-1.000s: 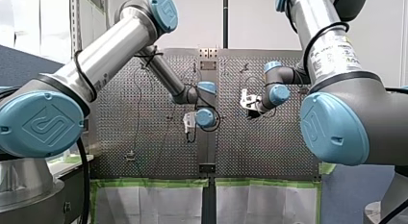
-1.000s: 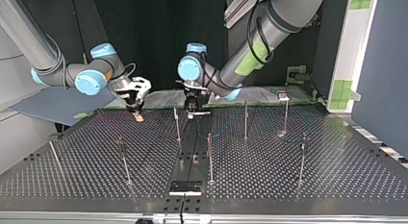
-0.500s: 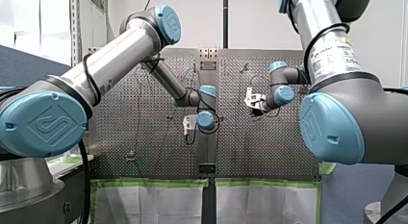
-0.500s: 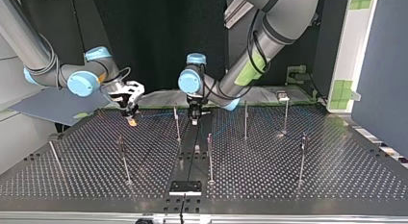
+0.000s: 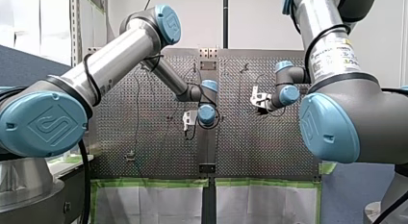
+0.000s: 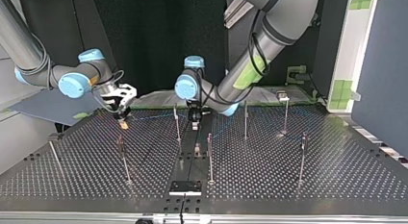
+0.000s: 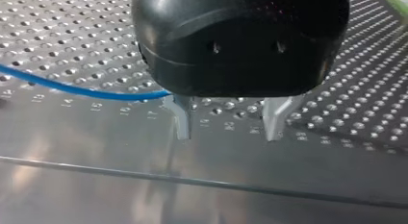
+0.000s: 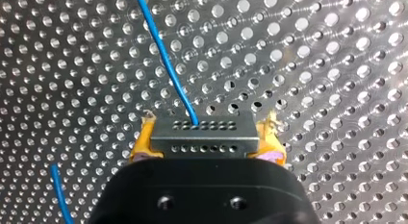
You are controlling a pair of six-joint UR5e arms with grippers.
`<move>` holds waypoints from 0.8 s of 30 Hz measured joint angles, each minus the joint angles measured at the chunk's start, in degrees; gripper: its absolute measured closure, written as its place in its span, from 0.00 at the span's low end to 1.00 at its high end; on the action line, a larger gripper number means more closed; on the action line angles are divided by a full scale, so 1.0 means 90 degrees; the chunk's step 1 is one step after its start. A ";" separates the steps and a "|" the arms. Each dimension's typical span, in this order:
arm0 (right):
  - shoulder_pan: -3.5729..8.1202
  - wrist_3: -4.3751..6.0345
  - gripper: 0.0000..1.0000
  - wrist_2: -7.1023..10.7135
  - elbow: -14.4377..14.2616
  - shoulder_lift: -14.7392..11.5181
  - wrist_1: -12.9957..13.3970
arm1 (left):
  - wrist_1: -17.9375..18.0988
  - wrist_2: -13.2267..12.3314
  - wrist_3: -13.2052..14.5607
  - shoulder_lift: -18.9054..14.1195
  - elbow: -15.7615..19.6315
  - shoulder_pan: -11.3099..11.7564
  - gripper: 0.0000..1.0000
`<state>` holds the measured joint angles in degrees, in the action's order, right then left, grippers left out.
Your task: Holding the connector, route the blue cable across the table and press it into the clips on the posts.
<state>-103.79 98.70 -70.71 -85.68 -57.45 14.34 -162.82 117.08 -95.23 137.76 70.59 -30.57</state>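
Both arms are low over the perforated surface (image 6: 288, 176). My right end effector (image 8: 204, 137) has its yellow pads (image 8: 143, 140) clamped on the grey connector (image 8: 202, 132), over at the top view's far left. The blue cable (image 8: 166, 60) comes out of the connector's face and runs ahead over the holes. My left end effector (image 7: 226, 120) hangs open with nothing in it, near the middle posts (image 6: 177, 123), and the cable passes right by one finger (image 7: 182, 119).

You see a pale wall (image 5: 250, 22) beyond the counter's (image 5: 260, 152) far edge, green-taped white sheets (image 5: 149, 205) along its near edge.
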 joint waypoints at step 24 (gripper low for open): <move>0.0025 -0.0018 1.00 0.0058 0.0002 0.0002 -0.0020 | -0.0726 0.0098 0.0018 -0.0635 0.0337 -0.0222 0.00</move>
<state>-103.56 98.54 -70.19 -85.66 -57.43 14.16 -169.35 117.96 -95.06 132.05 73.63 -32.58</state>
